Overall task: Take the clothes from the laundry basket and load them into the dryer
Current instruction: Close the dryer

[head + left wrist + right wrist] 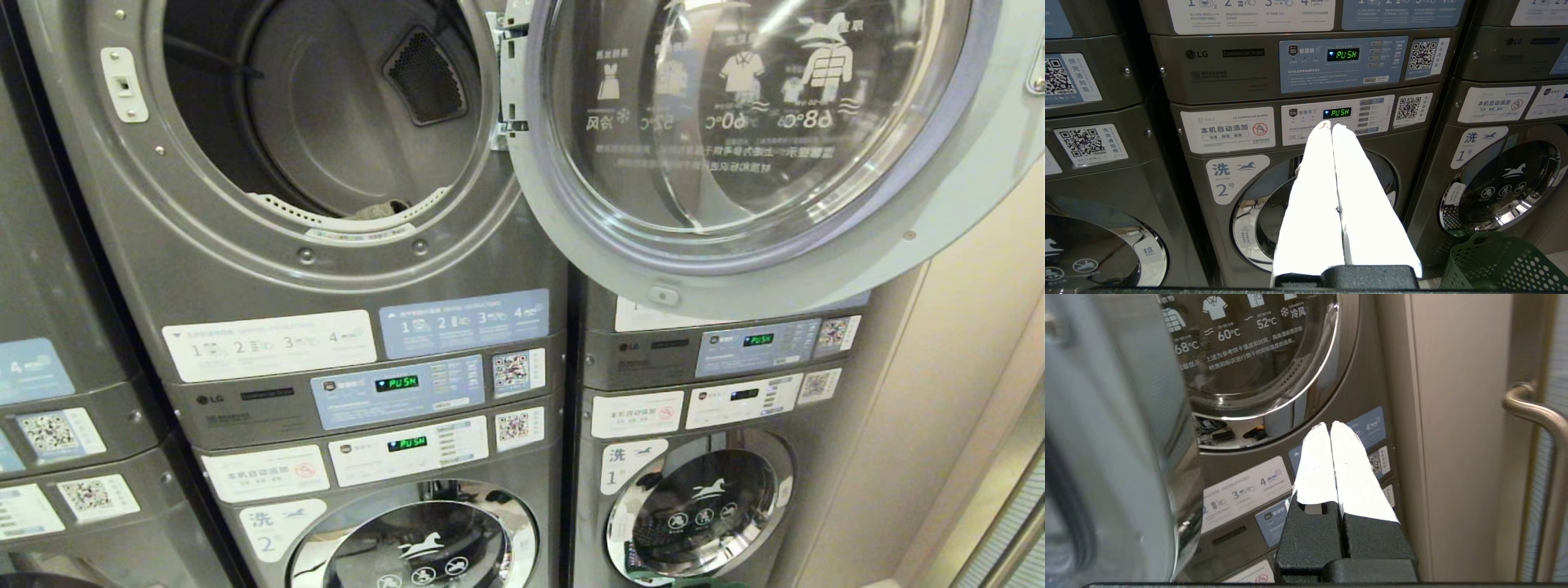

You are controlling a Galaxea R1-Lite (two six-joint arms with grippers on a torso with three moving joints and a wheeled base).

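Laundromat, stacked grey machines. Dryer drum (pixel 326 122) open, door (pixel 759 139) swung toward robot's right; one garment scrap (pixel 380 211) visible at drum lip. Right gripper (pixel 1330 425) clenched, empty, raised beside open door. Left gripper (pixel 1332 125) clenched, empty, low before washer. Green laundry basket (pixel 1502 263) on floor, down toward right; contents hidden. Right arm probably nearer.

Both displays on the middle stack read "PUSH": dryer panel (pixel 1343 54) and washer panel (pixel 1336 112). "LG" and "Commercial Dryer" sit on the dryer front (pixel 1208 65). Washer doors are tagged "洗 2号" (pixel 1231 175) and "洗 1号" (pixel 1474 145). The neighbouring dryer door (pixel 1257 351) lists 68°C, 60°C, 52°C.
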